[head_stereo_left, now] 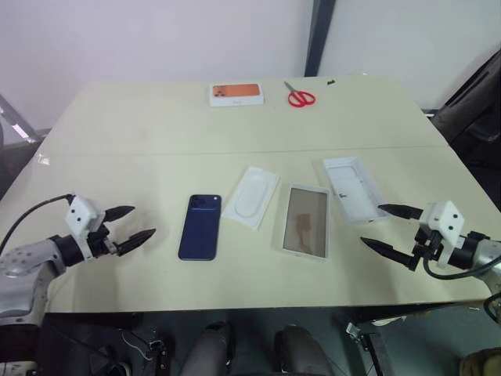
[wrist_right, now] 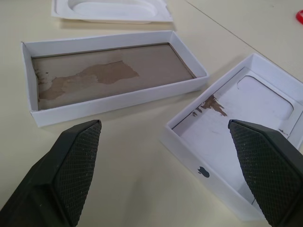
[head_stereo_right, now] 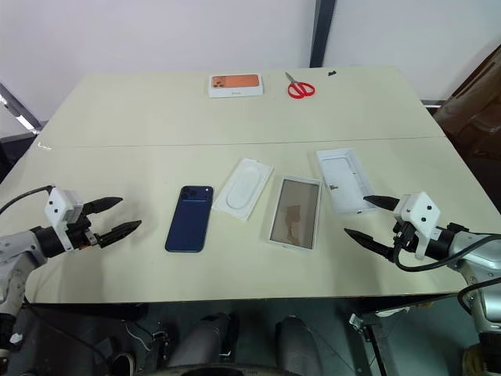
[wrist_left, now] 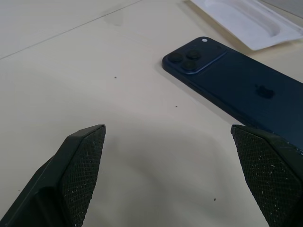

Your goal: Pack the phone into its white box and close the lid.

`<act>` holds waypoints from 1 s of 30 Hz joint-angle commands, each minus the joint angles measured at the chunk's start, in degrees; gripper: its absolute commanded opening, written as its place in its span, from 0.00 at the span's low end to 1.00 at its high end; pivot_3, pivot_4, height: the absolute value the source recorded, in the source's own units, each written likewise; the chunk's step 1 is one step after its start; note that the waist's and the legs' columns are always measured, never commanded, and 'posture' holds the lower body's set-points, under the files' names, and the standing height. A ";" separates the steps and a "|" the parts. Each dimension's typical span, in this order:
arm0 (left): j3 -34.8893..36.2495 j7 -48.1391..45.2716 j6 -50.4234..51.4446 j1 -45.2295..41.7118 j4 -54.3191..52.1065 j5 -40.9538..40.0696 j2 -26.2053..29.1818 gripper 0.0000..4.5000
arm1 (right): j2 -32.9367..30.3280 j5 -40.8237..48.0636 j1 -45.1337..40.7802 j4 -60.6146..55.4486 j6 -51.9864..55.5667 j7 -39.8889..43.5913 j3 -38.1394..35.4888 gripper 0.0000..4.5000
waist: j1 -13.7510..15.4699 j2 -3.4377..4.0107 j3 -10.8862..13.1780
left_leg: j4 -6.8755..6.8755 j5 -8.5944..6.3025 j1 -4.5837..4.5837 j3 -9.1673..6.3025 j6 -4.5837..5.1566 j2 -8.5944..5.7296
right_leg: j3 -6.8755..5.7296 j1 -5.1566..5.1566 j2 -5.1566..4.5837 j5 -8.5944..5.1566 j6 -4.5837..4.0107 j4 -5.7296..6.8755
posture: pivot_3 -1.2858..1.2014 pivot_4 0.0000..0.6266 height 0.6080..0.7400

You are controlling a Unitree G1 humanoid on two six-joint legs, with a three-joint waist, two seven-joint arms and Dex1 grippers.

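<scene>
Nothing is packed yet; both grippers hover wide open and empty
The phone (head_stereo_left: 199,226) lies just ahead of the left gripper (head_stereo_left: 127,223); the white box (head_stereo_left: 306,222) and the lid (head_stereo_left: 355,189) are near the right gripper (head_stereo_left: 387,227), so the next move is probably grasping the phone by its long edges

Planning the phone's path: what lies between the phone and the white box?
A thin white insert lies between phone and white box, seen from the head camera.

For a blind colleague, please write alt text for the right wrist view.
Open right gripper hovers above a beige table, its two black fingers spread wide. Ahead lie the empty white box with a tan floor, the upturned lid, and a white insert.
</scene>
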 commanded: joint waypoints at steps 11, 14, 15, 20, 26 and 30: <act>1.10 -1.06 -2.75 -1.18 2.00 1.00 0.76 0.99 | -1.47 -0.62 -1.39 0.50 -1.32 -0.15 -1.93 1.00 | -0.01 0.00 0.00 | 0.00 0.00 0.00 0.00 0.00 0.00 | 0.00 -0.01 0.00 0.00 0.00 0.00 | 0.52 0.24 0.95; 0.99 -1.27 -2.91 -1.18 2.56 1.43 1.08 0.99 | -1.56 -0.98 -1.29 0.93 -1.52 -0.35 -2.18 1.00 | -0.01 0.00 0.00 | 0.00 0.00 0.00 0.00 0.00 0.00 | 0.00 0.00 0.00 0.00 0.00 0.00 | 0.52 0.24 0.95; 0.95 -1.35 -3.00 -1.19 2.75 1.57 1.16 0.99 | -1.64 -1.10 -1.27 1.20 -1.59 -0.41 -2.34 1.00 | -0.01 0.00 0.00 | 0.00 0.00 0.00 0.00 0.00 0.00 | 0.00 0.00 0.00 0.00 0.00 0.00 | 0.52 0.24 0.95; 1.45 -1.49 -3.58 -1.70 3.48 1.29 0.79 0.99 | -1.94 -1.53 -1.91 3.60 -1.68 -1.61 -3.46 1.00 | 0.03 0.00 0.00 | 0.00 0.00 0.00 0.00 0.00 0.00 | 0.00 0.00 0.00 0.00 0.00 0.00 | 0.52 0.24 0.95; 1.17 -0.31 -1.67 -3.91 4.21 0.85 0.21 0.99 | -1.50 -1.56 -3.02 5.25 -0.64 -3.43 -3.69 1.00 | -0.02 0.00 0.00 | 0.00 0.00 0.00 0.00 0.00 0.00 | -0.01 0.00 0.00 0.00 0.00 0.00 | 0.52 0.24 0.95; 1.02 0.07 -1.02 -4.91 3.99 1.01 -0.12 0.99 | -1.44 -1.59 -3.60 5.17 -0.25 -4.28 -3.59 1.00 | -0.07 0.00 0.00 | -0.01 0.00 0.00 0.00 0.00 0.00 | 0.00 -0.01 0.00 0.00 0.00 0.00 | 0.52 0.24 0.95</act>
